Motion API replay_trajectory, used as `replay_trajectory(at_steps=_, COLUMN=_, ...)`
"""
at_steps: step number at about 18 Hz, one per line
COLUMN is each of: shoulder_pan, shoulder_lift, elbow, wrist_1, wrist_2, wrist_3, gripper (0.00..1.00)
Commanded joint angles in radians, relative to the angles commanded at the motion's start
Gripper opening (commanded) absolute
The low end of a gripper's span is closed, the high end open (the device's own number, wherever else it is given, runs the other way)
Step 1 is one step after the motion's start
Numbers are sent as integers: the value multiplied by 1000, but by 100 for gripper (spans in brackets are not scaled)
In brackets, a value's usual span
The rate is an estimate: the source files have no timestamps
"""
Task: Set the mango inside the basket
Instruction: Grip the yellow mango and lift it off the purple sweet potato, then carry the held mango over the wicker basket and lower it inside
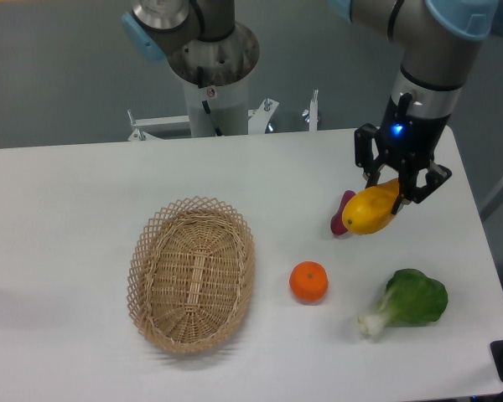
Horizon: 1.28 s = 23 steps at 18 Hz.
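Observation:
The mango [370, 210] is yellow-orange and oblong, and hangs tilted at the right side of the table. My gripper [394, 189] is shut on its upper right end and holds it well above the table. The basket [192, 273] is an oval tan wicker basket with a lattice rim, left of centre on the table, well to the left of the mango. Nothing lies in it.
A small purple-red vegetable [342, 214] lies just behind and left of the mango. A round orange [308, 281] sits between the basket and the mango. A green leafy vegetable [409, 301] lies at the front right. The arm's base [211, 59] stands behind the table.

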Motion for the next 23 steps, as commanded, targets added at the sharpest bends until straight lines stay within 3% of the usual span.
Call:
replay_trajectory(at_steps=10, shoulder_pan=-21, shoulder_lift=15, elbow=-41, wrist_1=6, wrist_2=-6, wrist_3=-38, gripper=38)
replay_trajectory(at_steps=15, shoulder_pan=-144, shoulder_lift=14, elbow=-54, wrist_1=38, wrist_2=-2, wrist_3=-292, gripper=38)
replay_trajectory(at_steps=17, shoulder_pan=-196, shoulder_lift=12, elbow=-86, wrist_1=86, wrist_2=-2, wrist_3=-407, gripper=38)
replay_trajectory(at_steps=20, shoulder_pan=-280, shoulder_lift=6, elbow=-161, wrist_1=242, wrist_2=23, wrist_3=-584, gripper=38)
replay_trajectory(at_steps=23, shoulder_pan=-375, shoulder_lift=-8, elbow=-256, wrist_1=377, wrist_2=121, wrist_3=-640, gripper=38)
